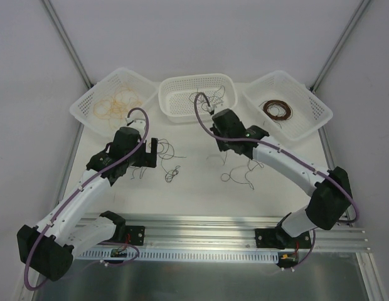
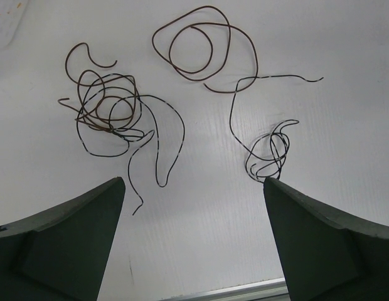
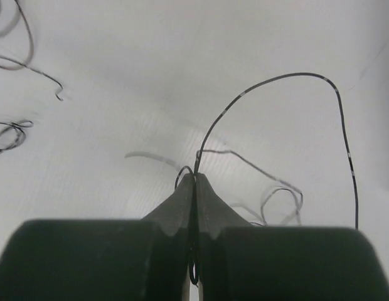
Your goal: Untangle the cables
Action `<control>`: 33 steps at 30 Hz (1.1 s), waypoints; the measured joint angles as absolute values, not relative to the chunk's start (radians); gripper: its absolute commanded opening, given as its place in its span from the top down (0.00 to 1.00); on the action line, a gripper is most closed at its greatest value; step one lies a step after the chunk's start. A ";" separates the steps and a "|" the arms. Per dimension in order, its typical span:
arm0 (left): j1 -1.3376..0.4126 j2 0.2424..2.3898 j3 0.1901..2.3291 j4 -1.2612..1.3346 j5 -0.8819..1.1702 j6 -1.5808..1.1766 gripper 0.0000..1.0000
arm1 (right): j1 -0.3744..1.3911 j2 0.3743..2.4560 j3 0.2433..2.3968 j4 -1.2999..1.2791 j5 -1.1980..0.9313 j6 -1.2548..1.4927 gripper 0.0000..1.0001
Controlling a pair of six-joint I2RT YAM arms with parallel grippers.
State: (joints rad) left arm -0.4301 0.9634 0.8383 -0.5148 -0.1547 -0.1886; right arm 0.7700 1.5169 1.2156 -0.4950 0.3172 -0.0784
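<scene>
The right claw (image 3: 194, 179) is pinched tight on a hair-thin black wire (image 3: 276, 78), which arcs well above the white tabletop (image 3: 182, 63). The left claw (image 2: 193, 182) gapes wide and holds nothing, above tangled black and dark brown wires (image 2: 113, 113) lying mid-tabletop.

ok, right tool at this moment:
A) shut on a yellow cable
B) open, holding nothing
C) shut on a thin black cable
C: the right wrist view shows the right tool with its jaws pressed together on a black cable that arcs up from the tips.
</scene>
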 measured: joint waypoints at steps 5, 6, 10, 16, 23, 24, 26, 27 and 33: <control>-0.430 0.963 0.836 -0.515 -0.171 -0.189 0.06 | 0.751 1.510 1.584 -0.547 0.346 -0.227 0.99; -0.430 0.963 0.836 -0.514 -0.175 -0.189 0.06 | 0.742 1.514 1.661 -0.548 0.345 -0.255 0.99; -0.430 0.963 0.835 -0.515 -0.188 -0.189 0.06 | 0.692 1.570 1.954 -0.535 0.340 -0.352 0.99; -0.430 0.976 0.835 -0.514 -0.195 -0.189 0.06 | 0.616 1.700 2.157 -0.416 0.266 -0.422 0.99; -0.430 1.018 0.833 -0.514 -0.203 -0.189 0.06 | 0.530 1.964 2.206 -0.246 0.120 -0.404 0.99; -0.430 1.023 0.831 -0.514 -0.206 -0.189 0.06 | 0.521 2.016 2.215 -0.233 0.106 -0.397 0.99; -0.430 1.033 0.830 -0.514 -0.215 -0.188 0.06 | 0.506 2.115 2.224 -0.218 0.087 -0.380 0.84; -0.430 1.037 0.830 -0.514 -0.216 -0.188 0.06 | 0.500 2.160 2.223 -0.219 0.083 -0.370 0.78; -0.429 1.053 0.829 -0.514 -0.218 -0.187 0.06 | 0.489 2.257 2.102 -0.252 0.059 -0.328 0.25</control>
